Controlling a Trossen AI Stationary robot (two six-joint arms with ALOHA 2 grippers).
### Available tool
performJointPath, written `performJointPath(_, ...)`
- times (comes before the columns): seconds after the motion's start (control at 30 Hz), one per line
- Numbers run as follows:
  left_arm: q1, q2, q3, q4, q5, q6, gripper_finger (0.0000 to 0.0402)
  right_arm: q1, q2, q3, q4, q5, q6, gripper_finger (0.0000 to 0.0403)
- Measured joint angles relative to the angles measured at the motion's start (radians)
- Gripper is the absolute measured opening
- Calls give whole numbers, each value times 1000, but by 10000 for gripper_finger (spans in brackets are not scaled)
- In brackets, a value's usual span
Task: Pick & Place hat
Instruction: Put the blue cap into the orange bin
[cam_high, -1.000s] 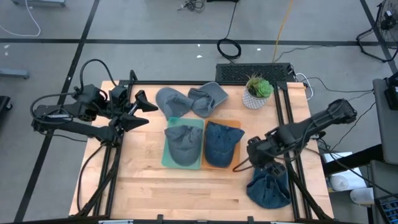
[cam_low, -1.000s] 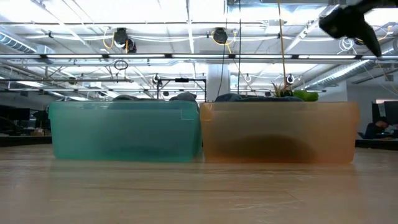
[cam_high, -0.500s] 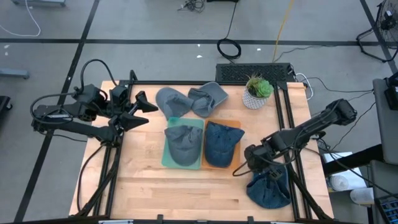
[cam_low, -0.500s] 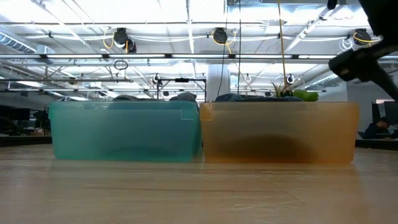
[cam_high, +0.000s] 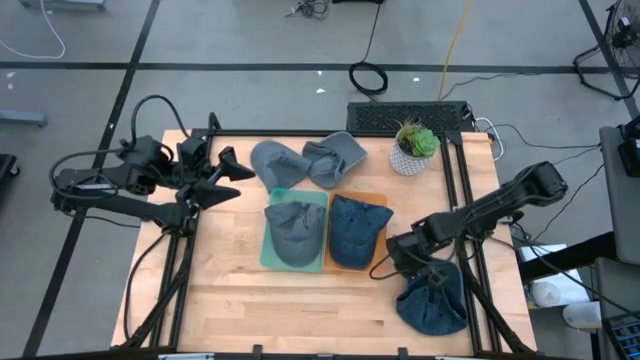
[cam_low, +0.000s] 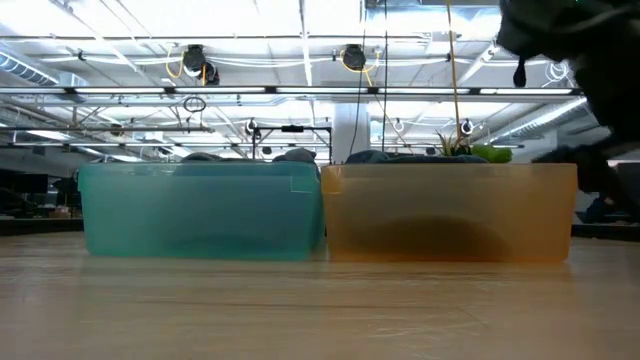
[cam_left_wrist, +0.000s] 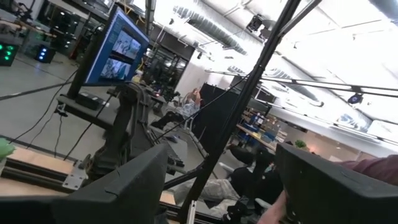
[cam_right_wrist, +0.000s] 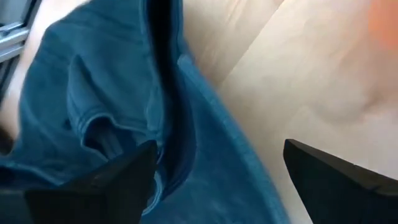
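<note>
A dark blue hat (cam_high: 432, 303) lies crumpled on the wooden table near its right front corner; in the right wrist view the blue hat (cam_right_wrist: 118, 106) fills the left of the picture. My right gripper (cam_high: 403, 268) hangs open just above the hat's edge nearest the bins, slanting down, and my right gripper (cam_right_wrist: 217, 180) has cloth and bare wood below its spread fingers. My left gripper (cam_high: 228, 176) waits open, raised over the table's left side, and the left wrist view shows my left gripper (cam_left_wrist: 217, 193) pointing into the room.
A teal bin (cam_high: 268, 255) holds a grey hat (cam_high: 295, 230). Beside it an orange bin (cam_high: 378, 200) holds a blue hat (cam_high: 357, 228). Two grey hats (cam_high: 305, 160) and a potted plant (cam_high: 413, 148) stand at the far edge. Bare wood lies along the near edge.
My right gripper has come down toward the blue hat on the table and tipped to point more steeply downward, drifting a little toward the table's left. Its fingers have stayed open. The hats have not moved.
</note>
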Motion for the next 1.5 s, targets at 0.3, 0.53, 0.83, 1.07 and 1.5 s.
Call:
performJointPath(0.3, 0, 10, -1, -12, -2, -5, 310, -11, 40, -7, 24, -74, -34, 218)
performJointPath(0.53, 0, 18, -1, -36, -2, -5, 310, -10, 24, -6, 31, -76, -37, 47)
performJointPath(0.83, 0, 17, -1, -58, -2, 0, 310, -9, -3, 6, -12, -126, 37, 4)
performJointPath(1.07, 0, 17, -1, -52, -10, 6, 310, -9, -169, 101, -83, -44, 169, 2)
performJointPath(1.5, 1, 17, -1, -4, -146, -75, 310, -9, -373, 334, -259, 213, 256, 1)
